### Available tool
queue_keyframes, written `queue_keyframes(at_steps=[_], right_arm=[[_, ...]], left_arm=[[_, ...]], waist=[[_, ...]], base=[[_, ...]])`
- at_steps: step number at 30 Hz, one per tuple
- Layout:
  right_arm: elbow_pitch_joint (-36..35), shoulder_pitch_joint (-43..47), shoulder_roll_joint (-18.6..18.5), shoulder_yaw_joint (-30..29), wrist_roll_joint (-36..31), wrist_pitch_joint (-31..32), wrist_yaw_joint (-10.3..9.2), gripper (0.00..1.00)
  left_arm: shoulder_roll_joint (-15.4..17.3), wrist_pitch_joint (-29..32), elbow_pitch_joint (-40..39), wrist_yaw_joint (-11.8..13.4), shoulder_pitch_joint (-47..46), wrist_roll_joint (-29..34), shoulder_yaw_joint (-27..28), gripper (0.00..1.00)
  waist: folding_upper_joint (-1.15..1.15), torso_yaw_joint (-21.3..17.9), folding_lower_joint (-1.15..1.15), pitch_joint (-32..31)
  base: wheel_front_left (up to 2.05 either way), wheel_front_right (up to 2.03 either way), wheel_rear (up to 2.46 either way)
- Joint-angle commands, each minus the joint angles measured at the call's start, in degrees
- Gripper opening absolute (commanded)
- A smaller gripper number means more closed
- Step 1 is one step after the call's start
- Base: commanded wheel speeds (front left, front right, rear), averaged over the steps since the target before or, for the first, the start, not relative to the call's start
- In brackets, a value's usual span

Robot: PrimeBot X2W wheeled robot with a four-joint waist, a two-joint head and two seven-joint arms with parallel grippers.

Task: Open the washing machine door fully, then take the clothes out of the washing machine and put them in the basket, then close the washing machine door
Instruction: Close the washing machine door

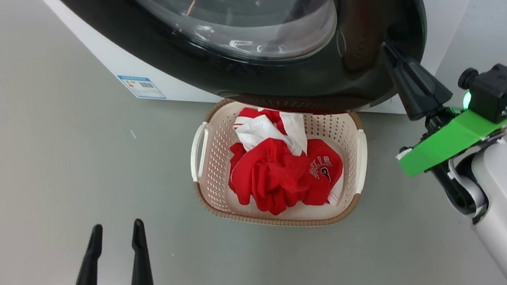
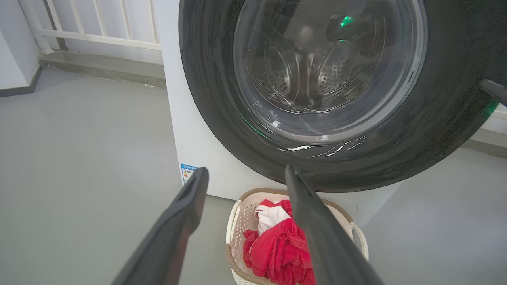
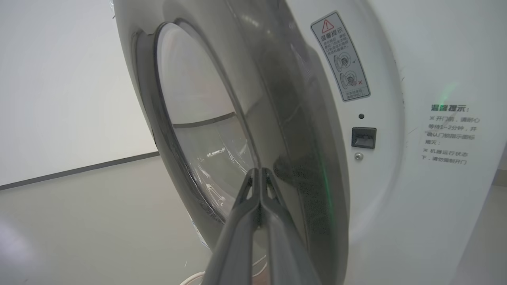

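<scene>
- Washing machine door: upper part cut off by the head view's top edge.
- Basket: far rim hidden beneath the door's lower rim.
- Clothes: printed logo creased, only partly legible.
- Blue label sticker: print too small to read.
- Right end effector: dark tip against the dark rim, contact indeterminable.

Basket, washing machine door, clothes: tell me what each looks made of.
Basket: likely moulded plastic, matte cream, perforated walls, brown woven-look rim. Washing machine door: glossy black rim, probably plastic, around clear glass-like bowl showing reflections. Clothes: soft red fabric, crumpled in folds.
</scene>
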Motion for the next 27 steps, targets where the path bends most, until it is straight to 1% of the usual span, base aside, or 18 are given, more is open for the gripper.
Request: queue_keyframes(at_steps=[1, 17, 27], right_arm=[[-1.1, -1.7, 0.7, 0.6, 0.0, -0.4, 0.36, 0.00], [-1.8, -10.3, -1.6, -5.3, -0.5, -0.4, 0.36, 0.00], [-2.1, -15.0, -1.7, -9.1, -0.4, -0.4, 0.36, 0.00]], left_arm=[[0.5, -0.5, -1.7, -0.3, -1.8, -0.6, 1.7, 1.00], [0.5, -0.5, -2.9, -0.3, -5.8, -2.3, -0.6, 1.00], [0.5, -0.5, -3.4, -0.3, -7.4, -3.0, -1.1, 1.00]], waist=[[0.00, -0.1, 0.00, 0.8], [0.00, 0.7, 0.00, 7.1], [0.00, 1.3, 0.00, 9.3]], base=[[0.00, 0.00, 0.00], [0.00, 0.00, 0.00], [0.00, 0.00, 0.00]])
